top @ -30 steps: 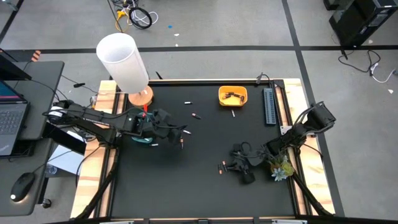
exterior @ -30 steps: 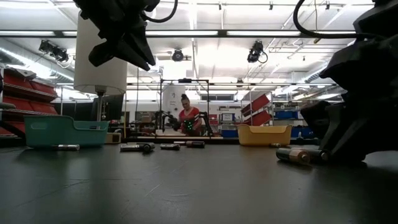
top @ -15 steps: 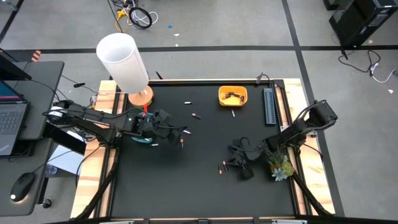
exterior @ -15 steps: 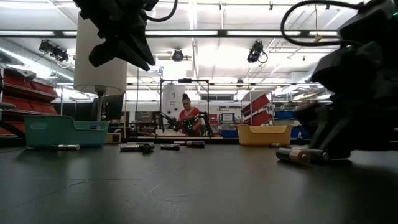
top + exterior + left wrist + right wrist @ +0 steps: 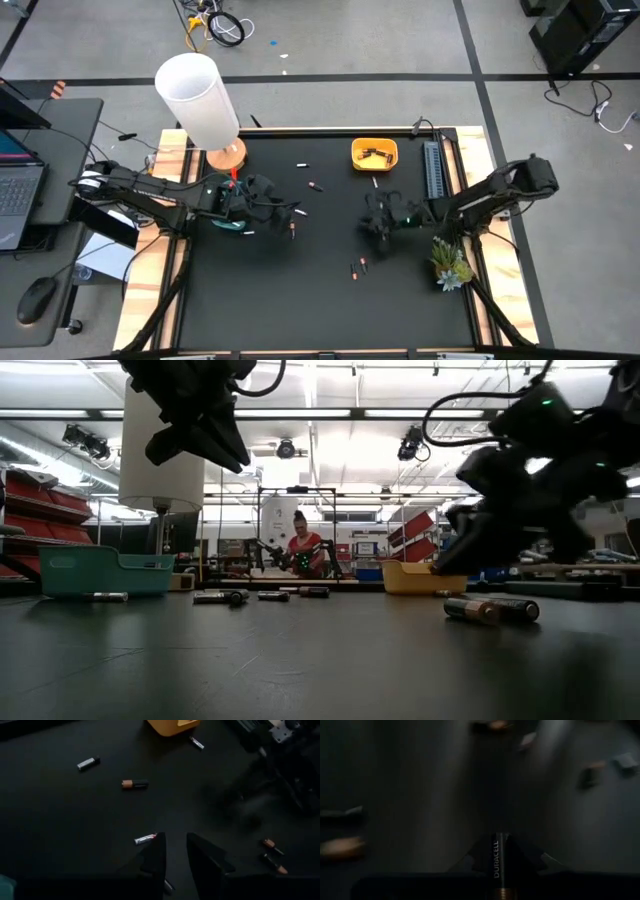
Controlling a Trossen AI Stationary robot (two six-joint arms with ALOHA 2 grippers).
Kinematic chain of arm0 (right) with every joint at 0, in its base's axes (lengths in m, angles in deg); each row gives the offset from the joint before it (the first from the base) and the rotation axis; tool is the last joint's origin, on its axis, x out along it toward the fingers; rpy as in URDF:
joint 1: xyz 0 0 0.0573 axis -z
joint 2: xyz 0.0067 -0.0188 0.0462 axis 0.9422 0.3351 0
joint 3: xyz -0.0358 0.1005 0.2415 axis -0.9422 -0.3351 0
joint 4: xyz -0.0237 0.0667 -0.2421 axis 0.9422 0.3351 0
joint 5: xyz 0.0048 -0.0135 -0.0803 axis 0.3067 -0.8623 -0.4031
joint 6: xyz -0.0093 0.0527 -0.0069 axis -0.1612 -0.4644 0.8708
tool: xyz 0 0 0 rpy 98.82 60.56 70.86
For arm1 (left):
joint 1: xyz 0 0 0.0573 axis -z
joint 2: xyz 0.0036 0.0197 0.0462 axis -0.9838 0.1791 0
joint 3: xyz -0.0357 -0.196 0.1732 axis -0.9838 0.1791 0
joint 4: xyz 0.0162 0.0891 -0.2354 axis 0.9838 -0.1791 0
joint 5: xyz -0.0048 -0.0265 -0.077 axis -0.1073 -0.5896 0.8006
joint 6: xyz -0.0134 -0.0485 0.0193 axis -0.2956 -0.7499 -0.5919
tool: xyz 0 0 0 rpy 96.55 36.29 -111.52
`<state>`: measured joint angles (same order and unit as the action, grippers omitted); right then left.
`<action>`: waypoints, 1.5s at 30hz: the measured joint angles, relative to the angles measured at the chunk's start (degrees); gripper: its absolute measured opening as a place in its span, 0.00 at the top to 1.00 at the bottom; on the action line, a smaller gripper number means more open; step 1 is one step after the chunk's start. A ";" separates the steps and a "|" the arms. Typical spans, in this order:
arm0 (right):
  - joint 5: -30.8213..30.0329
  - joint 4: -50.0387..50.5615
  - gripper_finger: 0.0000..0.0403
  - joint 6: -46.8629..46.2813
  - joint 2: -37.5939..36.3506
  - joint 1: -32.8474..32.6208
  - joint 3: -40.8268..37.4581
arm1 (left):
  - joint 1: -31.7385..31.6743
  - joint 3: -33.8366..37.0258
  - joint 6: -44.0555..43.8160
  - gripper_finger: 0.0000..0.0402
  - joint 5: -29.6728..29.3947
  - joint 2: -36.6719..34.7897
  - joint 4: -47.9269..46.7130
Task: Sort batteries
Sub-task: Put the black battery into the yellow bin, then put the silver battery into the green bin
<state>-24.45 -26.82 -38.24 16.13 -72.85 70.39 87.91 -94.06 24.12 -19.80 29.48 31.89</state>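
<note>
Black-and-copper, the battery [image 5: 497, 862] you hold is pinched lengthwise in your right tool [image 5: 379, 222], which hangs above the desk [image 5: 320, 300] just in front of the yellow tray [image 5: 374, 153]. That tray holds a few dark batteries [image 5: 375, 154]; one pale cell [image 5: 376, 182] lies just outside it. Two more batteries [image 5: 358, 267] lie farther toward you from the tray. Your left tool [image 5: 290, 213] hovers well to the tray's left, fingers slightly parted and gripping nothing, beside a teal bin [image 5: 95, 572] whose contents are hidden.
</note>
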 joint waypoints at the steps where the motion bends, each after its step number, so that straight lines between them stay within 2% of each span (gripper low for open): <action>1: 0.00 0.25 0.88 1.53 -0.88 2.01 0.33 | 0.00 0.00 0.00 0.78 -0.14 0.00 0.00; 6: 0.02 1.11 0.88 7.90 -4.79 12.58 2.56 | 0.00 0.00 -0.04 0.78 -0.41 0.02 1.07; 11: 0.76 6.17 0.88 9.73 -6.13 24.36 6.81 | 0.00 0.00 -0.06 0.78 -0.52 0.00 2.26; 17: 7.43 15.93 0.88 9.98 -3.42 36.69 13.69 | 0.00 0.00 -0.07 0.78 -0.52 0.01 2.24; 21: 11.95 19.67 0.88 9.02 -0.19 42.30 17.22 | 0.00 0.00 -0.08 0.78 -0.52 0.00 2.25; 26: 14.13 23.11 0.88 6.73 3.57 45.61 20.67 | 0.00 0.00 -0.09 0.78 -0.52 0.00 2.34; 33: 15.75 26.30 0.86 3.61 6.52 46.57 22.88 | 0.00 0.00 -0.09 0.78 -0.53 0.02 2.53; 41: 15.20 27.17 0.68 3.07 6.52 46.59 23.00 | 0.00 0.00 -0.13 0.78 -0.52 0.02 3.61; 45: 15.16 27.18 0.64 2.75 6.50 46.59 23.00 | 0.00 0.00 -0.13 0.78 -0.54 0.02 3.96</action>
<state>-9.29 0.35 -35.49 22.63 -26.26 93.40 87.91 -94.06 23.99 -20.34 29.50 35.85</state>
